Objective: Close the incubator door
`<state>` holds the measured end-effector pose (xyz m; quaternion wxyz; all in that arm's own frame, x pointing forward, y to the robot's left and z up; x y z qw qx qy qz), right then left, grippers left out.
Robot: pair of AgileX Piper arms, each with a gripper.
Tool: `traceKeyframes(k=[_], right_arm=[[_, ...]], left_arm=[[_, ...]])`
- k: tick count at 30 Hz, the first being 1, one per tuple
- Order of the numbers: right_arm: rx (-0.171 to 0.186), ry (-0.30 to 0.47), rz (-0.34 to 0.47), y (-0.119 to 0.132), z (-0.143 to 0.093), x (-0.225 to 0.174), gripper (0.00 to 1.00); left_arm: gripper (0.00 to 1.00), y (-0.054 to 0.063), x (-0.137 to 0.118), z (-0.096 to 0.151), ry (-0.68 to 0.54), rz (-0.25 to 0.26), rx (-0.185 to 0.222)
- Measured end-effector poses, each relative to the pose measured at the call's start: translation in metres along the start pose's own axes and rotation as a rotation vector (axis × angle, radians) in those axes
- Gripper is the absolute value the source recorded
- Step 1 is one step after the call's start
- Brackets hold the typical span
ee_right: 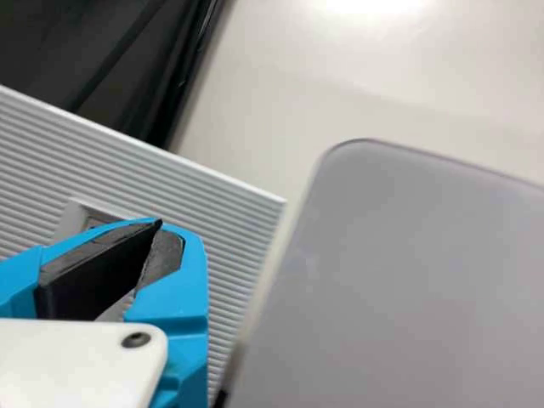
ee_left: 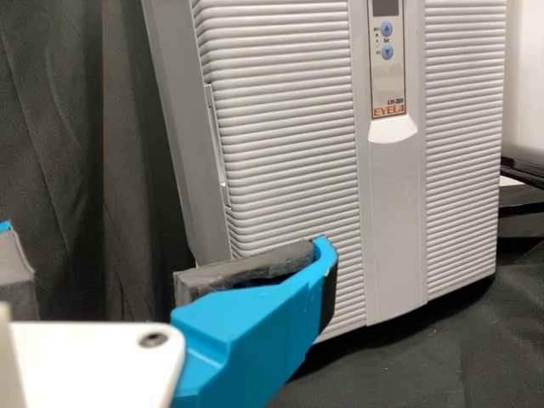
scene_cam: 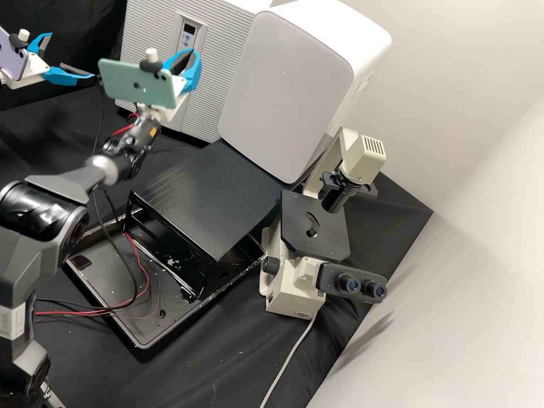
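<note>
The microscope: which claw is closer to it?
Right. In the high view, the right claw is up-left of the microscope; the left claw is farther, near the left edge.

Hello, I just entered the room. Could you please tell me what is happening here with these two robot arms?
Two robot arms are at the bench for closing the incubator door, which looks shut. Neither gripper holds anything: the left gripper is open in front of the door, and the right gripper is closed, near the incubator's front. The microscope stands apart from both.
</note>
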<state>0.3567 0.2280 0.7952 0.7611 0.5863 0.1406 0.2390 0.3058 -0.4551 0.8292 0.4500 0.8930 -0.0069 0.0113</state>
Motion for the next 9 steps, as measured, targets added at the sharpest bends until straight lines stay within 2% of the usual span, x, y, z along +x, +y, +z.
traceKeyframes(k=[3, 9], right_arm=[[-0.001, -0.017, 0.038, 0.003, 0.017, -0.027, 0.00], [0.048, -0.046, 0.061, 0.009, 0.043, -0.064, 0.00]], left_arm=[[1.00, 0.000, 0.000, 0.000, 0.000, 0.000, 0.000], [1.00, 0.000, 0.000, 0.000, 0.000, 0.000, 0.000]])
